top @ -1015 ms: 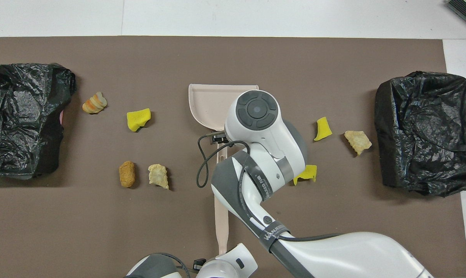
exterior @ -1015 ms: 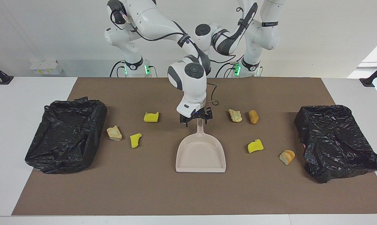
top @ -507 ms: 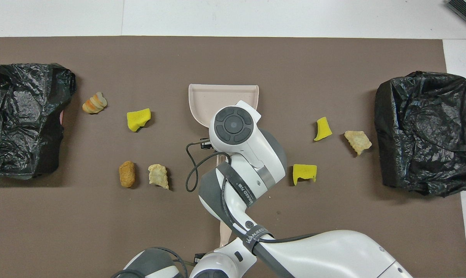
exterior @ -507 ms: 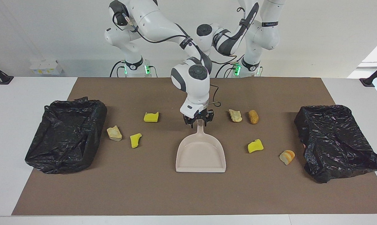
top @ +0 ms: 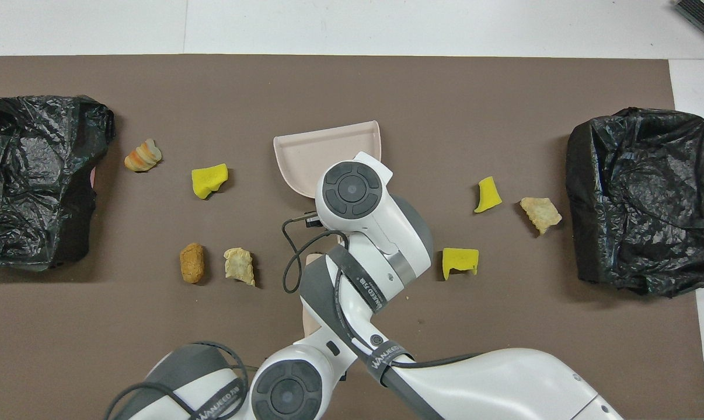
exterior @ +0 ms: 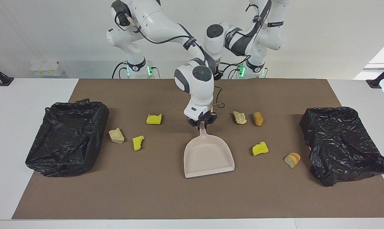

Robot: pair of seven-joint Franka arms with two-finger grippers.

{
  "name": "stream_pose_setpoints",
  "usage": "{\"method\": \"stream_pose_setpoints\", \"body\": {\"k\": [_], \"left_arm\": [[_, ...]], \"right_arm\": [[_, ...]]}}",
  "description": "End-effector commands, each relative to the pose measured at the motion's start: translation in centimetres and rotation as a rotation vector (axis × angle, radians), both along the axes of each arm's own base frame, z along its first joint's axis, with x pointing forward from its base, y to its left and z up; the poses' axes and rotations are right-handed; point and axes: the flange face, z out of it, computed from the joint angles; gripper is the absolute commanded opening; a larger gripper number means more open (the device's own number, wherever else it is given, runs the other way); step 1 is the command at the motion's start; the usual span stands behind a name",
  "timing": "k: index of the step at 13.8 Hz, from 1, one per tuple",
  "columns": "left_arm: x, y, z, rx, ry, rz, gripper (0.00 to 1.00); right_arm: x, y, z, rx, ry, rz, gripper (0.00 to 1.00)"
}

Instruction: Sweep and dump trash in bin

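In the facing view, the dustpan (exterior: 208,156) is seen turned since a second ago, its mouth swung toward the left arm's end, and the right gripper (exterior: 202,124), then open, is closed with its jaws on the handle. In the overhead view, the trash (top: 209,180) is scattered on the worktop (top: 352,87) beside the pan; the left gripper, shut, is hidden.

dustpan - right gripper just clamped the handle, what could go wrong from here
The right gripper grips the dustpan only at its thin handle, and the pan already sits skewed, so it may twist further when pushed. The trash is scattered toward both ends of the table, like the yellow sponge chunk and the orange-striped piece, so one pass will likely miss some.
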Motion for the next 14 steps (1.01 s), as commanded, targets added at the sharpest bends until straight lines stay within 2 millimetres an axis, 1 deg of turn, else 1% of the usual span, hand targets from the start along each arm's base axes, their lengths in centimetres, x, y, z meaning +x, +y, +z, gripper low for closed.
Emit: {"method": "stream_pose_setpoints", "body": {"k": [1, 2, 3, 4, 6, 7, 8, 10, 11, 12, 13, 14], "left_arm": [[3.9, 3.7, 1.7, 0.023, -0.032, 0.075, 0.00], [6.1, 5.7, 2.8, 0.036, -0.039, 0.113, 0.00], [7.5, 7.2, 3.7, 0.057, -0.036, 0.121, 0.00], [8.6, 9.0, 4.1, 0.089, -0.025, 0.137, 0.00], [10.2, 12.1, 3.9, 0.127, -0.021, 0.185, 0.00], [11.1, 13.8, 3.7, 0.130, -0.015, 0.208, 0.00], [11.7, 15.2, 3.5, 0.134, -0.009, 0.231, 0.00], [13.4, 19.2, 2.9, 0.126, -0.004, 0.284, 0.00], [13.8, 21.2, 2.4, 0.122, 0.012, 0.260, 0.00], [13.6, 22.5, 2.0, 0.122, 0.030, 0.241, 0.00], [13.4, 24.0, 1.7, 0.124, 0.038, 0.267, 0.00], [13.1, 24.5, 1.0, 0.129, 0.053, 0.275, 0.00]], "right_arm": [[0.0, -2.1, 2.8, -0.019, -0.005, 0.105, 0.00], [0.5, -3.5, 3.8, -0.023, -0.002, 0.101, 0.00], [0.7, -4.4, 4.6, -0.028, 0.005, 0.115, 0.00], [0.7, -5.4, 5.6, -0.031, 0.018, 0.147, 0.00], [1.0, -8.3, 6.7, -0.056, 0.069, 0.234, 0.00], [1.0, -9.3, 7.4, -0.064, 0.087, 0.275, 0.00], [0.8, -10.4, 8.1, -0.075, 0.112, 0.334, 0.00], [0.0, -12.3, 8.9, -0.092, 0.190, 0.491, 0.00], [-0.4, -13.1, 8.9, -0.094, 0.234, 0.577, 0.00], [-0.9, -13.4, 8.8, -0.102, 0.265, 0.653, 0.00], [-1.6, -13.2, 8.8, -0.111, 0.280, 0.700, 0.00], [-2.4, -13.2, 8.8, -0.120, 0.285, 0.728, 0.00]]}}
